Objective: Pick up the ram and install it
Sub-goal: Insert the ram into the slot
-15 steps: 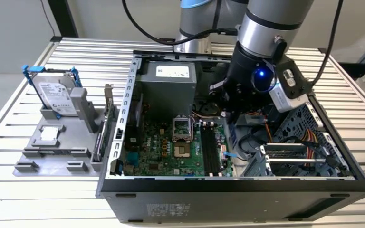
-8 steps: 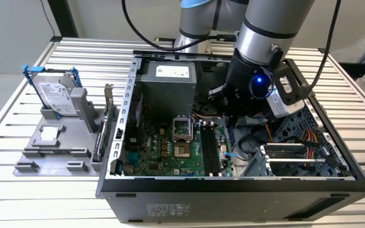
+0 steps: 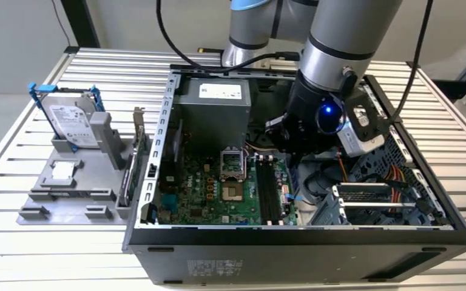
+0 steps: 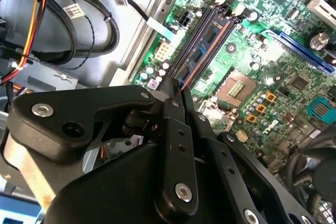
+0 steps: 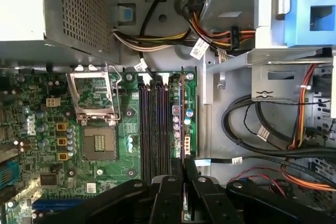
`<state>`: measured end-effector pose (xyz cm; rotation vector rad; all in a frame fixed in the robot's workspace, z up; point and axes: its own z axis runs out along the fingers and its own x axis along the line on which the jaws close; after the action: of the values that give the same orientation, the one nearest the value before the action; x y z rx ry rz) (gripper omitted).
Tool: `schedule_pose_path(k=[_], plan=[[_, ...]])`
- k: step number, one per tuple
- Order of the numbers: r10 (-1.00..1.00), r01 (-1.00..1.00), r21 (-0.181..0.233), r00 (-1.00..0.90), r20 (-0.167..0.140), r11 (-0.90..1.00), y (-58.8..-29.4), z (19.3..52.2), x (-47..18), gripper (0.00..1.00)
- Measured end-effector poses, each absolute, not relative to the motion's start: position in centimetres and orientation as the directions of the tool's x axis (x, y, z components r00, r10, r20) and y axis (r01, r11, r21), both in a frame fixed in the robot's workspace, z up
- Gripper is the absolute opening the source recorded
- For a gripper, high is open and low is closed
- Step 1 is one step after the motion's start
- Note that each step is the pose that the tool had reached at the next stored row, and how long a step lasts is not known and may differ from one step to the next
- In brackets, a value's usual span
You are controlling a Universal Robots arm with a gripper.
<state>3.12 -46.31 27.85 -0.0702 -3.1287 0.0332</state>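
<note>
The ram (image 5: pixel 182 114) is a thin blue stick with dark chips (image 4: pixel 208 36), standing on edge to one side of the black memory slots (image 5: pixel 155 129) on the motherboard. In both wrist views my gripper (image 5: pixel 183 164) (image 4: pixel 176 89) has its black fingers pressed close together on the ram's near end. In the exterior view the arm's wrist (image 3: pixel 322 118) reaches down into the open computer case (image 3: pixel 298 233), to the right of the memory slots (image 3: pixel 267 191).
A grey holder (image 3: pixel 43 197) on the exterior view's left carries a silver hard drive with blue handles (image 3: pixel 71 121) and a card with a metal bracket (image 3: pixel 134 163). Inside the case are the power supply (image 3: pixel 213 103), the processor socket (image 5: pixel 97 124), bundled cables (image 5: pixel 262 135) and a drive cage (image 3: pixel 378 200).
</note>
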Motion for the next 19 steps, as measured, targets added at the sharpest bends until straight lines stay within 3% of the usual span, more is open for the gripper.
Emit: schedule_pose_path(k=[19], plan=[[0.035, 0.034, -0.032, -0.999, 0.012, 0.999, -46.8, 26.0, 3.2, 0.00]])
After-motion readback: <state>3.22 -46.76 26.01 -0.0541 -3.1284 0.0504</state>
